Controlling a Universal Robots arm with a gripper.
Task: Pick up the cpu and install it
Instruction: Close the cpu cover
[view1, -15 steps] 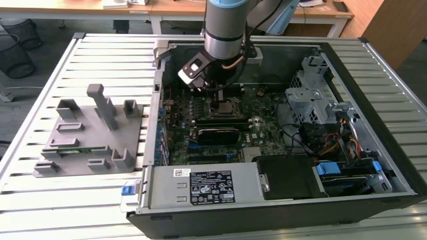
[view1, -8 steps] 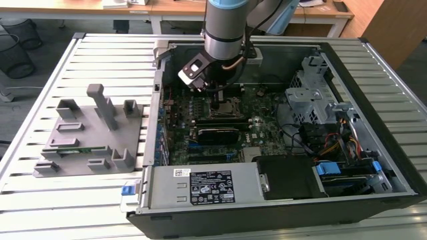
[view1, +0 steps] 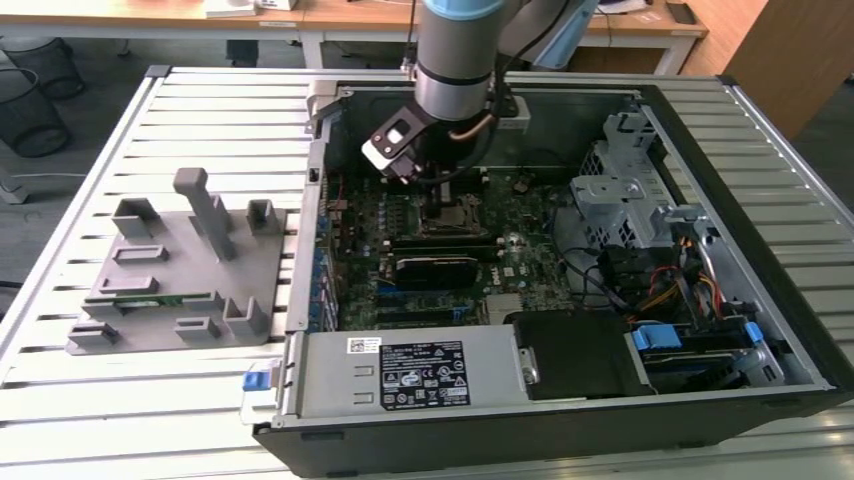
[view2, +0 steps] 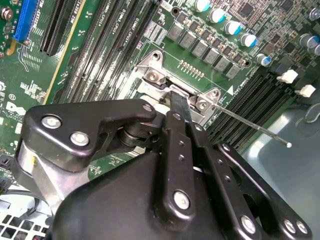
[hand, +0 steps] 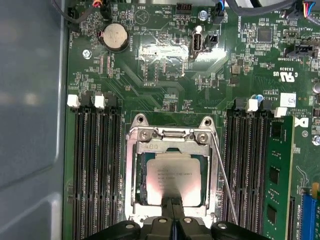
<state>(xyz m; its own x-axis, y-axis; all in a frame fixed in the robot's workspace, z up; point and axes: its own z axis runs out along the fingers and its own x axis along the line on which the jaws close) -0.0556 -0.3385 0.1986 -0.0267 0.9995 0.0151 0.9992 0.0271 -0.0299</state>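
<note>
**My claw (hand: 172, 204) pinched narrow over the square, silver-topped cpu (hand: 172, 172), which lies in its socket.**

From the exterior view's left come black wire-mesh bins (view1: 34, 110), then a grey plastic fixture (view1: 174, 270) of posts and slots on the silvery slatted metal tabletop (view1: 134, 410). Next is the open black computer case (view1: 534, 440), whose grey power-supply box carries a white-and-black printed label (view1: 424, 375), and pale wooden desks (view1: 334, 20) stand behind. In the first wrist view the cpu sits flat inside the metal-framed socket (hand: 135, 150) on the green motherboard (hand: 165, 90), the faint print on its lid too small for me to read. My fingertips are closed together, gripping nothing, at one edge of the cpu; whether they touch it I cannot tell. A thin steel lever (hand: 225, 185) runs just beside the frame, and a green memory stick (hand: 277, 185) fills a slot past it.
</note>
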